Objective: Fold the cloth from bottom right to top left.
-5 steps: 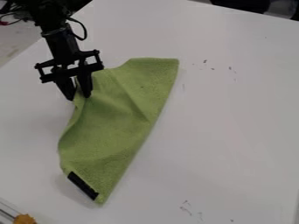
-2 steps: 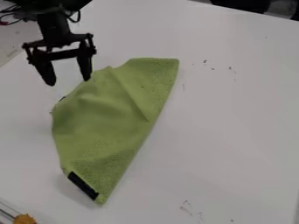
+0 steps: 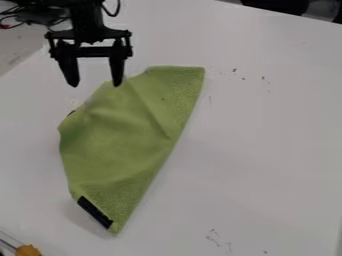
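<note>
The black gripper [image 3: 95,84] hangs near the upper left, its two fingers spread apart with nothing between them. Its right fingertip is at the upper left edge of the green cloth [image 3: 123,135] in the view. The cloth lies folded over on the white table, with a long straight edge running along its right side from the top corner down to the bottom corner. A black label [image 3: 95,212] shows at its lower left edge, and a small dark bit peeks out at the left edge.
The white table [image 3: 267,135] carries some small dark marks at the right and near the bottom. An orange-yellow object [image 3: 28,250] sits at the bottom left corner beside a thin rod. Dark cables hang around the arm at the top left.
The gripper has let go of the cloth, opened, and moved up, first left and then right. The released part of the cloth has settled outward to the left.
</note>
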Available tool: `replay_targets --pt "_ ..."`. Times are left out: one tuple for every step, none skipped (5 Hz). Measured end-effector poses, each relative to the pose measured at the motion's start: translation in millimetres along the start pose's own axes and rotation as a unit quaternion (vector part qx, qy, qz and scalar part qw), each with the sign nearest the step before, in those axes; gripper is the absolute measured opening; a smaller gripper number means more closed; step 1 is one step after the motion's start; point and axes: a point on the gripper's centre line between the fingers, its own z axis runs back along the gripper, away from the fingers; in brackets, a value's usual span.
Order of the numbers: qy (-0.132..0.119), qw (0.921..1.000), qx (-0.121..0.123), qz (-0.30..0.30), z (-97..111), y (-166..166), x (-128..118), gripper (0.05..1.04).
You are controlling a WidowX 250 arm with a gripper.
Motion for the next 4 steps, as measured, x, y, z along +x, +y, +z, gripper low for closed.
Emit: replay_targets --pt "0.001 0.9996 -0.021 -0.019 -8.7 -36.8 -2.8 0.999" --pt "0.006 0.9988 -0.023 -0.042 -14.9 -72.1 -13.7 0.999" --pt "0.011 0.9980 -0.025 -0.058 -22.3 -95.8 -19.9 0.999" --pt "0.005 0.9954 -0.052 -0.080 -29.9 -122.2 -24.1 0.999"
